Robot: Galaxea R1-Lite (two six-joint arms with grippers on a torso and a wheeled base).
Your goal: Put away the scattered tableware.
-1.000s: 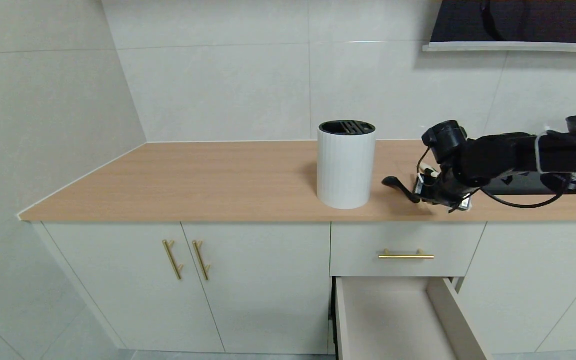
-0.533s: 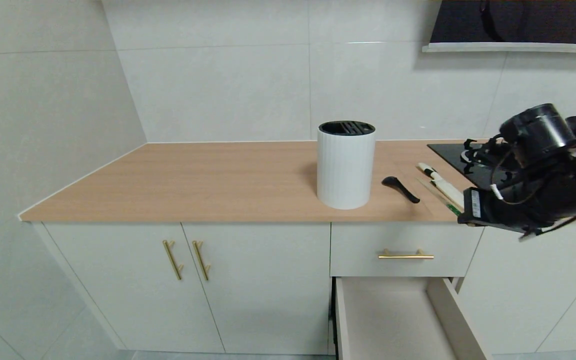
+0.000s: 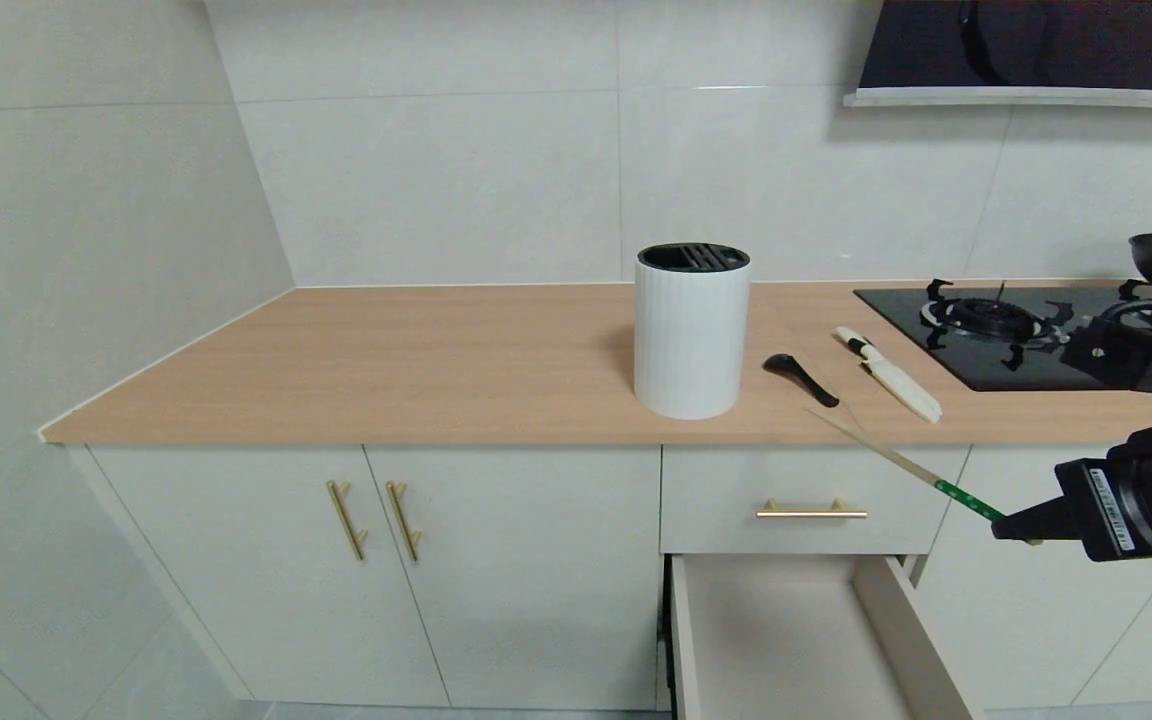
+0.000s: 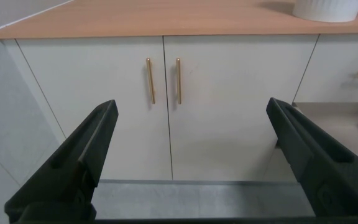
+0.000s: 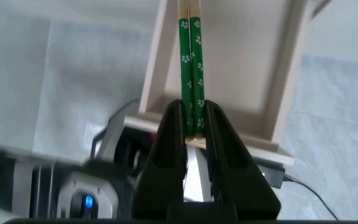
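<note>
Chopsticks, a pale pair with green flowered bands near the held end, are being gripped in the right hand. The right hand's two fingers are being pressed together on them, side by side, with the sticks lying between the pads. In the head view the hand is being held in front of the cabinet fronts, below the level of the counter and to the right of the open drawer. From there the chopsticks are slanting up and to the robot's left, towards the counter's front edge. In the right wrist view the chopsticks are being seen running out from the closed fingers against the pale inside of the drawer.

On the counter a black spoon is lying just beside a white ribbed holder, and a white-handled knife is lying between the spoon and the black hob. None of these is being touched by either hand.

The left hand is being held low before the cabinet doors, its fingers spread wide apart, with nothing between them.
</note>
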